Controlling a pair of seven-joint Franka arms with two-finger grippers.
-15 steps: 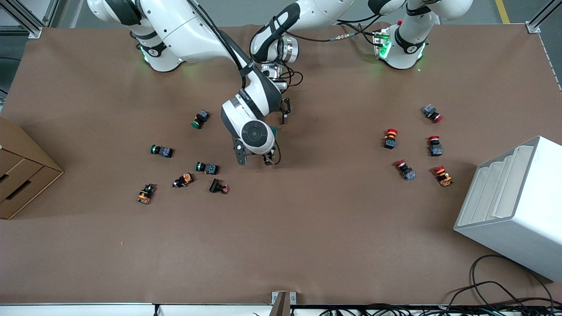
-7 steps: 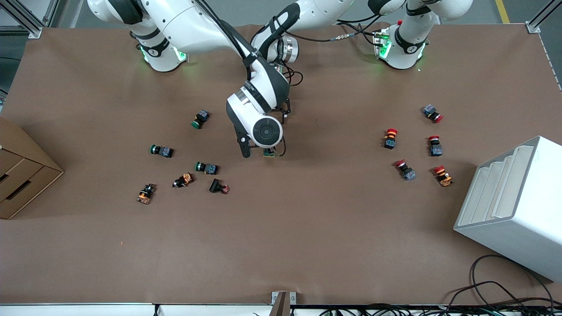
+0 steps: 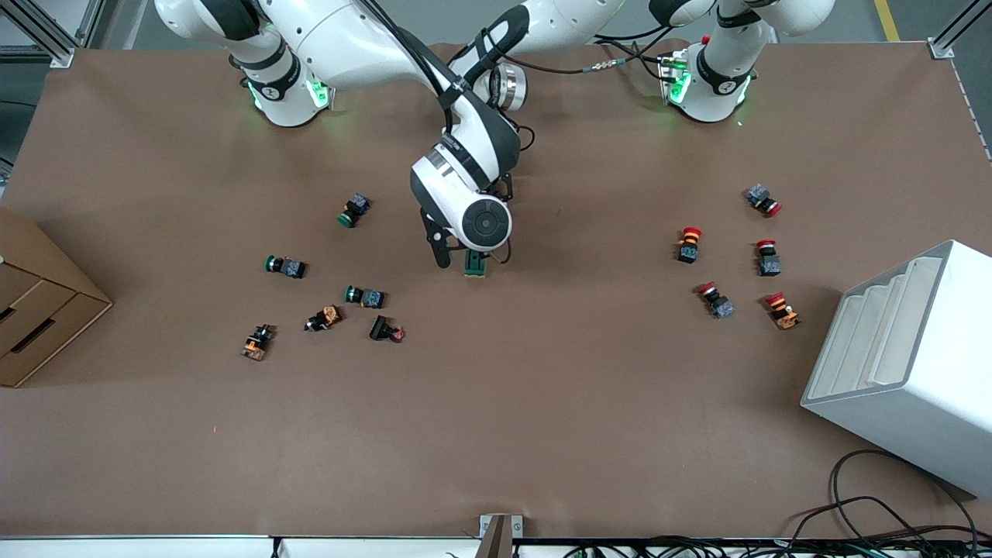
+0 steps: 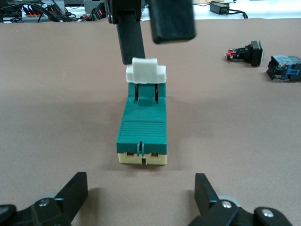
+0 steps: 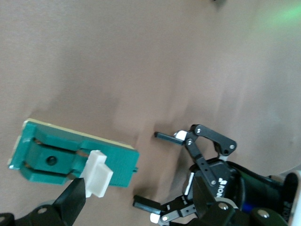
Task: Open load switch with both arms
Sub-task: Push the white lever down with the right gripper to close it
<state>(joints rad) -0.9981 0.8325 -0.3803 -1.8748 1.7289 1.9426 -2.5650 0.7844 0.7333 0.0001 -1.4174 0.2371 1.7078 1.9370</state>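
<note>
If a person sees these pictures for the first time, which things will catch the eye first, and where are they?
First the two white arms meeting at mid-table over the green load switch, which lies flat with its white tab raised. The right gripper is at that tab; the left gripper is open at the switch's other end. Next come scattered push buttons: green-capped ones toward the right arm's end, red-capped ones toward the left arm's end.

Scattered push buttons point(image 3: 361, 295), a cardboard box point(image 3: 35, 302), a white rack point(image 3: 907, 364).

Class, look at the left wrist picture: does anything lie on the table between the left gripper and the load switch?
Nothing visible does. Bare table separates the open left gripper from the load switch. The right gripper is at the switch's white tab end.
</note>
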